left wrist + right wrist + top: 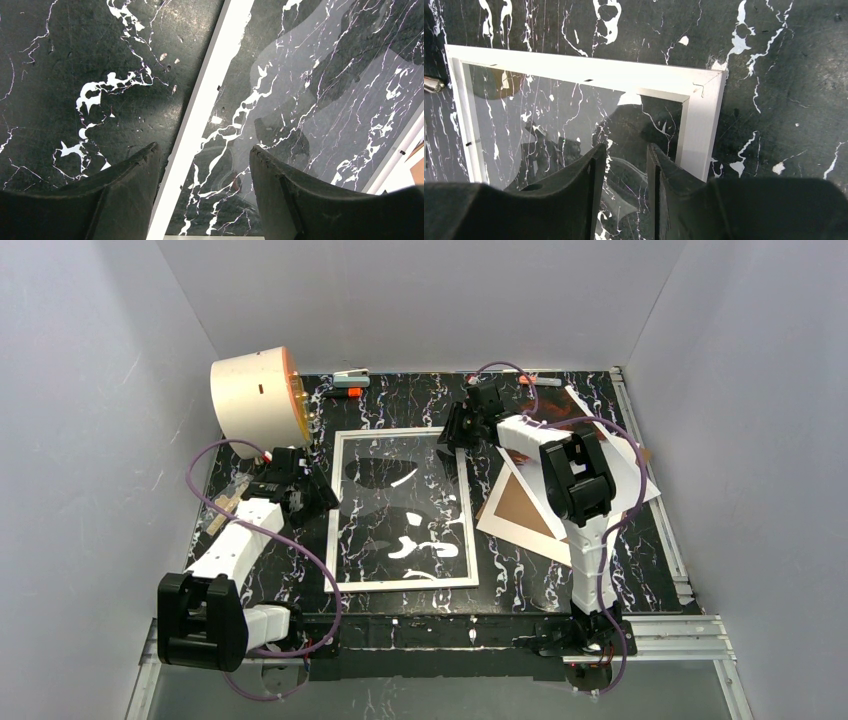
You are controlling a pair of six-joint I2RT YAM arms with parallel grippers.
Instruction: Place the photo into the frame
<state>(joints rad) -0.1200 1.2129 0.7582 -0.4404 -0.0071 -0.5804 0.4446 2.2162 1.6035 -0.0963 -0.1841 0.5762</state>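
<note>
Centrally, the frame [404,583] lies flat on the black marble-patterned table [520,585]. It is a white rectangle, and the table's veining shows through its clear pane.

Left arm: the left gripper [318,496] stands at the frame's left rail, about midway along it. In the left wrist view its two dark fingers [127,192] are spread wide. The white rail runs up between them, close beside the finger on the view's left. Neither finger touches the rail. The jaws are open and hold nothing.

Right arm: the right gripper [456,433] is at the frame's far right corner. In the right wrist view its fingertips [596,170] hang over the pane just inside that corner. Only a narrow gap separates them, and only the pane shows through it. The jaws stand a little apart and grip nothing.

Photo: the photo [558,410] is outside the frame, at the far right of the table beyond the right arm's wrist. A dark red-orange patch and a white area of it show; the rest lies beneath the arm. A brown board [522,505] with a white border lies beside the frame's right rail, partly under the same arm.

Other items: a cream cylinder [252,395] with an orange face rests on its side at the far left corner. Small pen-like objects [350,380] lie along the far edge beside it.
</note>
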